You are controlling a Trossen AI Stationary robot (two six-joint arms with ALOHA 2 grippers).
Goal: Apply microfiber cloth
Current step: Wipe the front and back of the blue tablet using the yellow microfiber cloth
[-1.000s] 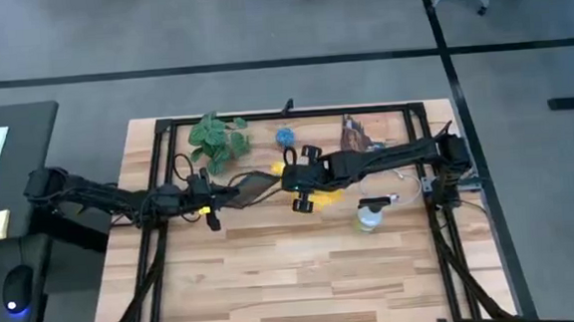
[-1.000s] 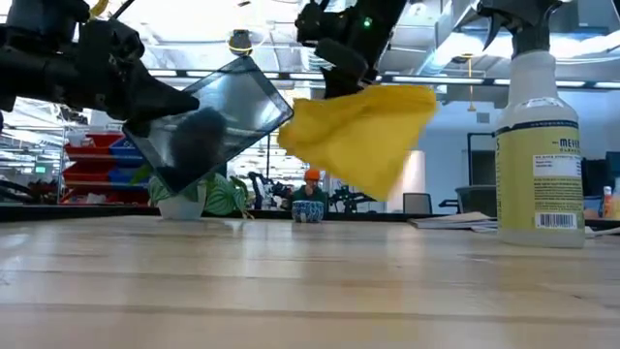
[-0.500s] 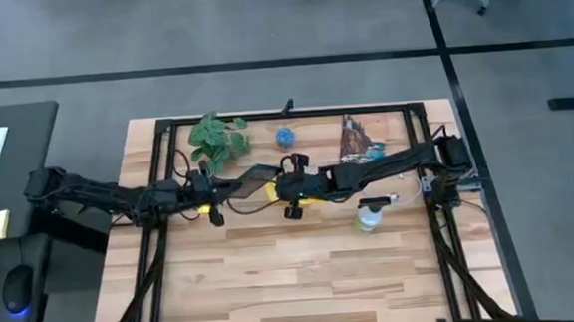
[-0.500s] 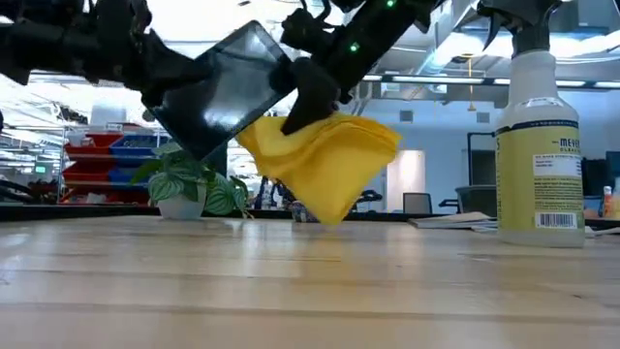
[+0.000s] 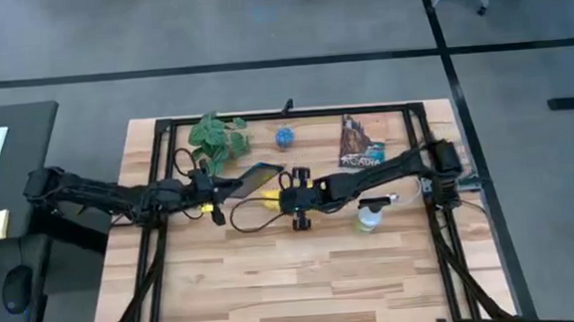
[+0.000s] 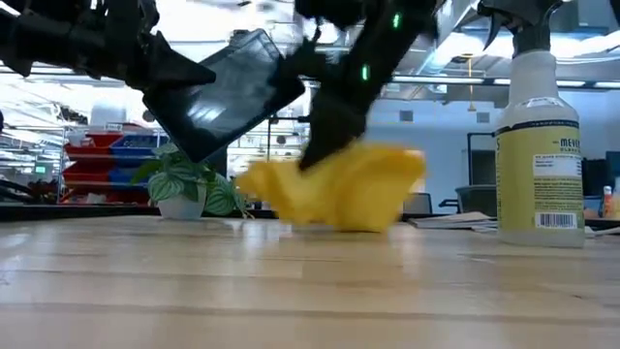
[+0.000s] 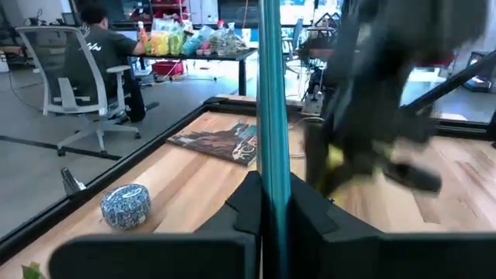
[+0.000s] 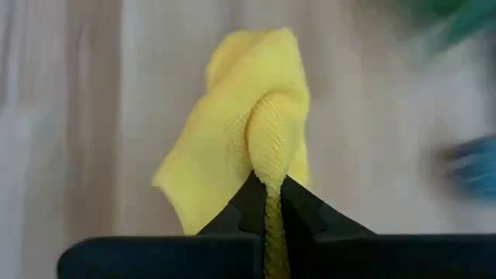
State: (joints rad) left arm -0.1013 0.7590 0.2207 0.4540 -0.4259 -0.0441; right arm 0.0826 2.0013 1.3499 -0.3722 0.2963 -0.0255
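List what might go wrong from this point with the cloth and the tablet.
The right gripper pinches only a fold of the yellow cloth, which sags onto the table; it may wipe bunched, or slip free. The left gripper holds the tablet tilted in the air by one edge; wiping pressure could twist it loose.

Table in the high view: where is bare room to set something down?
The near half of the table, in front of both arms, is bare wood. The far strip is crowded: plant, blue ball, book; the spray bottle, tablet and microfiber cloth are mid-table.
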